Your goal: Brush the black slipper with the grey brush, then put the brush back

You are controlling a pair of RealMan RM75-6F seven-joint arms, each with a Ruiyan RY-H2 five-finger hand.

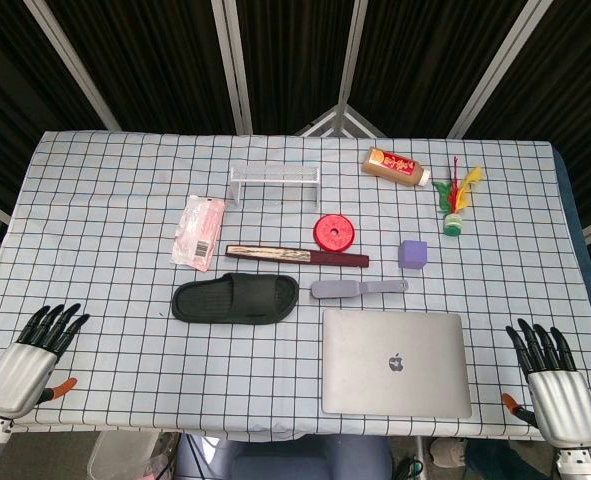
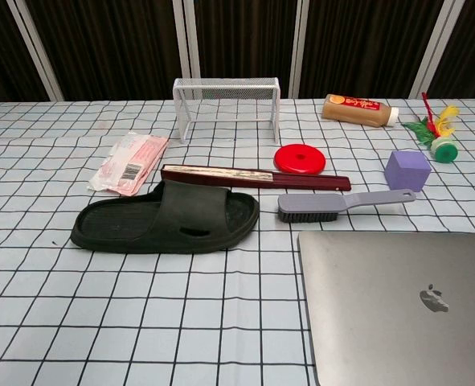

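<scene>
- My left hand [image 1: 33, 352], lower left of the frame, is empty with fingers spread.
- The slipper [image 1: 235, 298] lies centre-left; it may slide under brushing.
- The brush [image 1: 357, 289] lies just right of it; reaching there I may bump the laptop [image 1: 395, 362].
- My right hand [image 1: 550, 375], lower right, is empty and spread too.

Matt black rubbery slipper [image 2: 166, 219], grey plastic brush [image 2: 343, 203], smooth metal laptop [image 2: 398, 305], checked cloth tablecloth [image 2: 141, 314]
</scene>
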